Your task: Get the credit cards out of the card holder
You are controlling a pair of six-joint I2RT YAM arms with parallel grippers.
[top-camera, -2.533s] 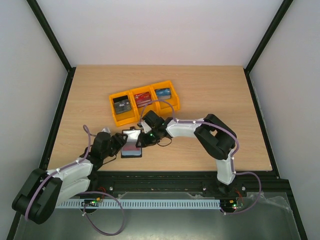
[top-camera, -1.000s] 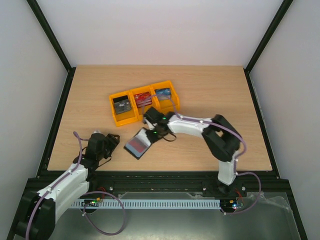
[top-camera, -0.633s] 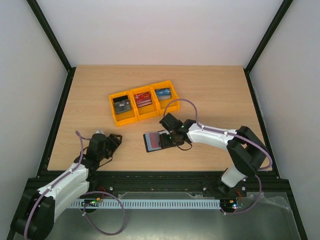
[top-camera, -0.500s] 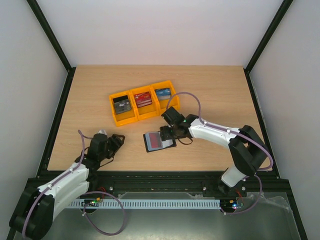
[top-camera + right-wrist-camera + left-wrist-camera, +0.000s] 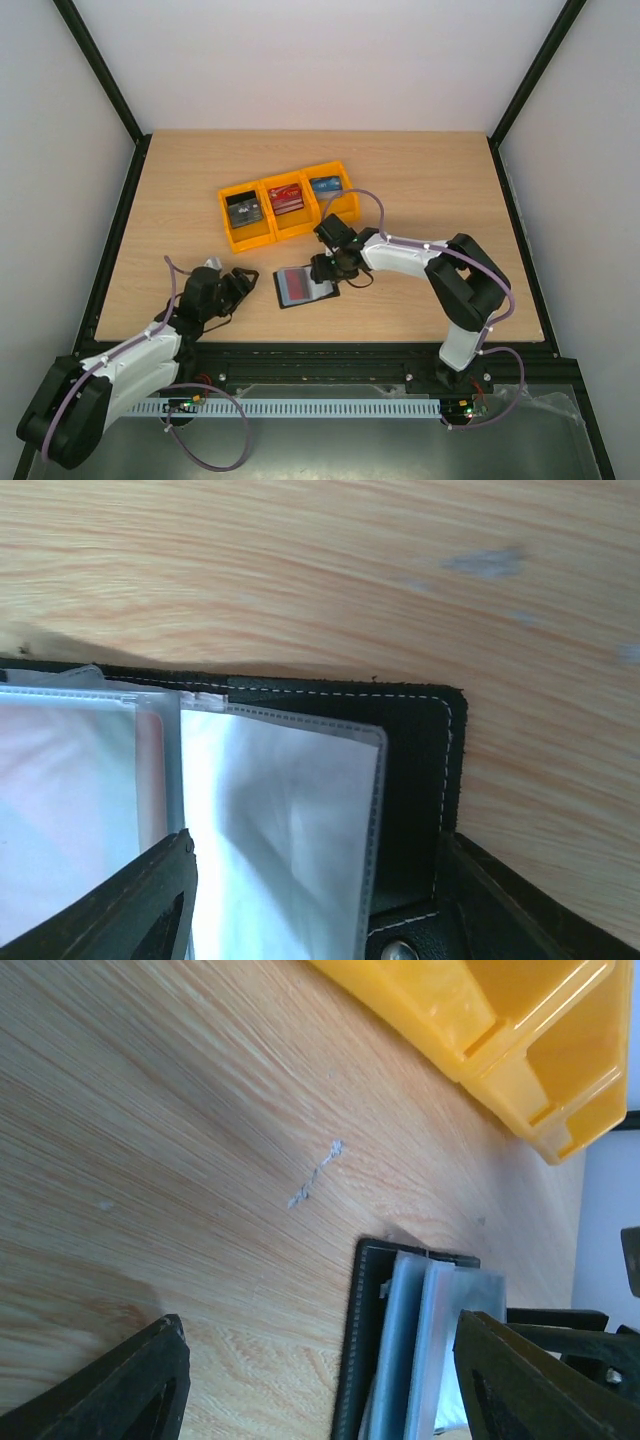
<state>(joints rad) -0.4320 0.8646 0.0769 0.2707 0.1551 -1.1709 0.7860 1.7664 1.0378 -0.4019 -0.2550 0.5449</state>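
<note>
The card holder (image 5: 301, 288) lies open on the table, black with clear sleeves; something reddish shows through the sleeves (image 5: 150, 780). My right gripper (image 5: 324, 268) is open and low over its right end, and a clear sleeve (image 5: 290, 830) and the black cover's corner (image 5: 425, 770) lie between its fingers. My left gripper (image 5: 240, 282) is open just left of the holder, whose black edge (image 5: 362, 1350) lies ahead of its jaws. Credit cards lie in the yellow bins: dark grey (image 5: 244, 212), red (image 5: 286, 199), blue (image 5: 325, 185).
The row of three yellow bins (image 5: 235, 240) stands just behind the holder and the right arm; its near wall (image 5: 440, 1010) fills the top of the left wrist view. Black rails run along the table's sides and near edge.
A second ago my right gripper held the holder tilted near the bins. It has since let go, and the holder now lies flat and further right. My left gripper has crept toward it.
</note>
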